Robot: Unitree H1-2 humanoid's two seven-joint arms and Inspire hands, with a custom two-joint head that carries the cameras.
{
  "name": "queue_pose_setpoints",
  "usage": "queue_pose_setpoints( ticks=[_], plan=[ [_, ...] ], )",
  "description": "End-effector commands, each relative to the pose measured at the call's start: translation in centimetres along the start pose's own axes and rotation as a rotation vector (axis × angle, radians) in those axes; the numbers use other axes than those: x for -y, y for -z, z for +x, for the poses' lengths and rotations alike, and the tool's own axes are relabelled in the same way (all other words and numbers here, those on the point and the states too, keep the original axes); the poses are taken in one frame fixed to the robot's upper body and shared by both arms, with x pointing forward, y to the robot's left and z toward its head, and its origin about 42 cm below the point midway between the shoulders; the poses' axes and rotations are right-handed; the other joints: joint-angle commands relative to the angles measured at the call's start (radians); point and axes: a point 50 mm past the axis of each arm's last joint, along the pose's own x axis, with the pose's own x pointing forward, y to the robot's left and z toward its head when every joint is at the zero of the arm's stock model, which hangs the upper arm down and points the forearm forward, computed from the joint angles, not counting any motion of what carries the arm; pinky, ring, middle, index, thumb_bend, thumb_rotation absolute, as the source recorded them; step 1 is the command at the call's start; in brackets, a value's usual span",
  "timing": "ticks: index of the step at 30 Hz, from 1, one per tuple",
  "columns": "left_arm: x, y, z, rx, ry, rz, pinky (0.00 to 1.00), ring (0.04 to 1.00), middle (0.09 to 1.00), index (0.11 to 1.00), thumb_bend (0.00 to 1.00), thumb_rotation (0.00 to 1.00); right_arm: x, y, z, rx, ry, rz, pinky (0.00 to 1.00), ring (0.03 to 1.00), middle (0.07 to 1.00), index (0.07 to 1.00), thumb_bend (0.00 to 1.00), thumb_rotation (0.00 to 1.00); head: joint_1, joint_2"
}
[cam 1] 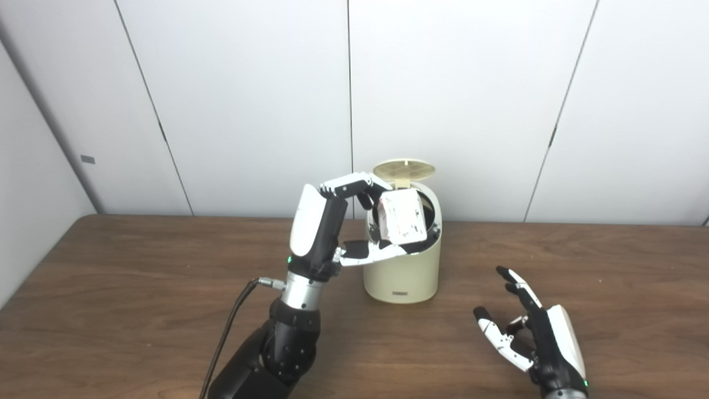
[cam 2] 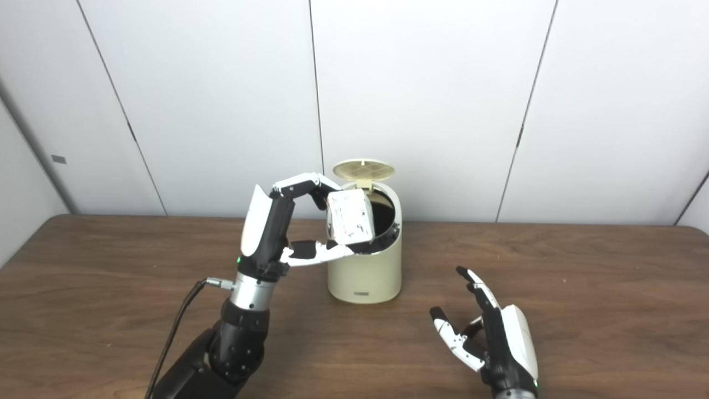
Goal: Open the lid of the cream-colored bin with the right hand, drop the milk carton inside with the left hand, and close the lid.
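Note:
The cream-colored bin [cam 1: 401,271] stands on the brown table near its far edge, its round lid [cam 1: 404,169] tipped up and back, the dark opening showing. My left hand [cam 1: 338,227] is raised beside the bin's left side, shut on the white milk carton [cam 1: 401,217]. The carton hangs tilted right at the bin's open mouth, pinched between fingers on top and thumb below. My right hand [cam 1: 532,332] rests low over the table to the right of the bin, open, palm turned inward, holding nothing.
The wooden table [cam 1: 138,288] stretches wide on both sides of the bin. A black cable [cam 1: 224,338] trails from my left wrist down to the picture's bottom edge. White wall panels [cam 1: 249,100] stand directly behind the table's far edge.

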Motion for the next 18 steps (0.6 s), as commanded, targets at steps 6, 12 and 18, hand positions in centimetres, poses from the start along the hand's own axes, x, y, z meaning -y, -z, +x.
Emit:
queue_pose_setpoints(
  ticks=[6,12,18],
  plan=[
    [0.7,0.4,4.0,0.106,-0.063,0.024,0.36,0.445,0.485,0.481,0.5,0.0,-1.0,-0.3,-0.9,-0.005,-0.054,0.015,0.79,0.876,0.897,0.884,0.21,0.49,0.009,0.003],
    [2.1,1.0,4.2,0.115,-0.05,0.044,0.37,0.456,0.483,0.476,0.51,0.0,-1.0,-0.4,-1.3,-0.003,-0.052,0.016,0.79,0.874,0.894,0.881,0.22,0.47,0.014,0.002],
    [3.6,1.3,4.0,0.118,-0.036,0.051,0.37,0.459,0.483,0.471,0.5,0.0,-1.0,-0.6,-1.8,-0.005,-0.063,0.021,0.78,0.872,0.896,0.88,0.21,0.47,0.016,-0.004]
  ],
)
